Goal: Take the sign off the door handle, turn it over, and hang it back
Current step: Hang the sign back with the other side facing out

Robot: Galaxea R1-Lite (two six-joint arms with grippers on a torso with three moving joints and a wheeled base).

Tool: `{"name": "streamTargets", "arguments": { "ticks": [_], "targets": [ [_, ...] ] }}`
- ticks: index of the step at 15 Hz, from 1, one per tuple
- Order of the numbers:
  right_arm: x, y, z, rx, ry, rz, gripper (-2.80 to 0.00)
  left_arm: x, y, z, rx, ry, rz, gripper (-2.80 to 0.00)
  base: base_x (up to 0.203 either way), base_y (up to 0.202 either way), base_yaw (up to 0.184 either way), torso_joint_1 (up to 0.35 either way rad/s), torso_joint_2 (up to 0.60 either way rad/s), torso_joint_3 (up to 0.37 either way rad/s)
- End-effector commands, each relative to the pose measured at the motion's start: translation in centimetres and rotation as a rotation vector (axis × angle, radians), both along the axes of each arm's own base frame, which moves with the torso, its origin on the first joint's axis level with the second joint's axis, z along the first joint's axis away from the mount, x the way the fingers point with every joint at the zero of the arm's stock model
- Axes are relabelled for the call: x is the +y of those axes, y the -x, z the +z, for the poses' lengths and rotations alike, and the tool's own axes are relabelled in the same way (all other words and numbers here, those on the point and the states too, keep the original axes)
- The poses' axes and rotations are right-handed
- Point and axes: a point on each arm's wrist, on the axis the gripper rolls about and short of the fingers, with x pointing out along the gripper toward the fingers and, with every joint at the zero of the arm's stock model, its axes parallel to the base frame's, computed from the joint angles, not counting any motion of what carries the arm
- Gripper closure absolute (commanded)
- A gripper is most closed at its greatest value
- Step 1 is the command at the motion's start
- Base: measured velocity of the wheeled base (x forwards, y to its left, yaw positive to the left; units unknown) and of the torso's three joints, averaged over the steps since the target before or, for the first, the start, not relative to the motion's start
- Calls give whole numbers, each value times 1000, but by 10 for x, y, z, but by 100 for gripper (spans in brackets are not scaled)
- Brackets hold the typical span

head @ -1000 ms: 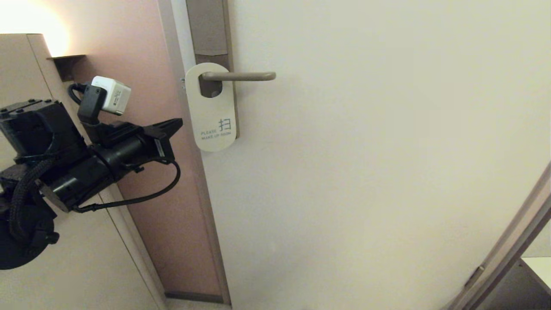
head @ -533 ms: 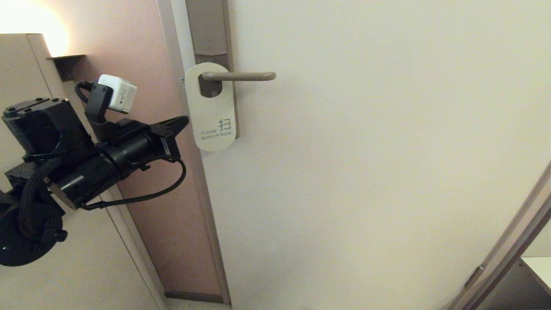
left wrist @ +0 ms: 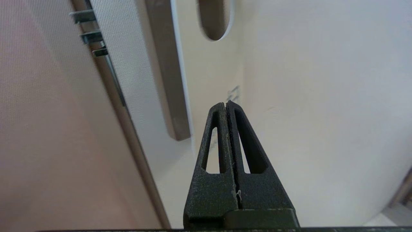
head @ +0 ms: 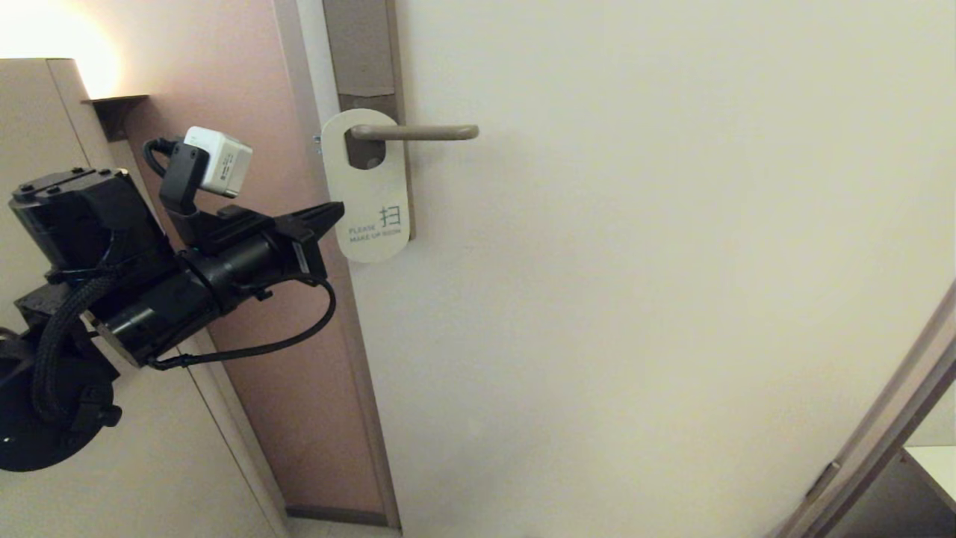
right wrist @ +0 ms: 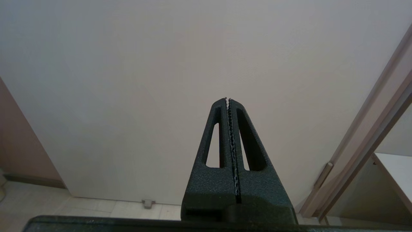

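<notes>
Head view: A flat, round-ended white door-hanger sign [head: 367, 187], printed with a dark character and the words "PLEASE MAKE UP ROOM", hangs by its hole from a slim, horizontal bronze-grey lever door handle [head: 414, 133] on a tall brown metal backplate [head: 361, 52], which is fixed to a smooth cream door [head: 635, 261]. The black left end effector [head: 332, 212], its fingers clenched together and holding nothing, points at the sign's lower left edge, its tip just beside that edge; contact cannot be judged. A small white boxy camera [head: 220, 161] sits on top of the wrist, and a black cable [head: 284, 340] loops beneath it. A pinkish wall [head: 224, 75] lies behind the arm.

Left wrist view: The matte, textured black fingers [left wrist: 219, 135] of the left end effector [left wrist: 226, 103] are pressed flat together, tapering to a point in front of the sign [left wrist: 209, 80], whose oval hole [left wrist: 214, 19] shows ahead. The door's edge carries metal latch plates [left wrist: 91, 37].

Right wrist view: The right end effector [right wrist: 227, 99], parked low away from the handle, is clenched empty, its toothed inner faces meshed, facing the plain door [right wrist: 128, 80] above a pale tiled floor [right wrist: 80, 206].
</notes>
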Motion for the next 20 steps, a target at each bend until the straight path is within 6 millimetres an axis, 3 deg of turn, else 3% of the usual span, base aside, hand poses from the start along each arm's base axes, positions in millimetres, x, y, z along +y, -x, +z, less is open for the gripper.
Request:
{"name": "streamTargets", "arguments": {
  "ticks": [1, 5, 14, 20],
  "targets": [
    [0, 0, 0, 1, 0, 0, 0, 2, -8, -3, 3, -3, 15, 0, 0, 0, 0, 0, 0, 0],
    [0, 0, 0, 1, 0, 0, 0, 14, -27, 1, -19, 5, 69, 0, 0, 0, 0, 0, 0, 0],
    [0, 0, 0, 1, 0, 0, 0, 31, -38, -1, -15, 9, 128, 0, 0, 0, 0, 0, 0, 0],
    [0, 0, 0, 1, 0, 0, 0, 32, -40, -2, -10, 11, 126, 0, 0, 0, 0, 0, 0, 0]
  ]
}}
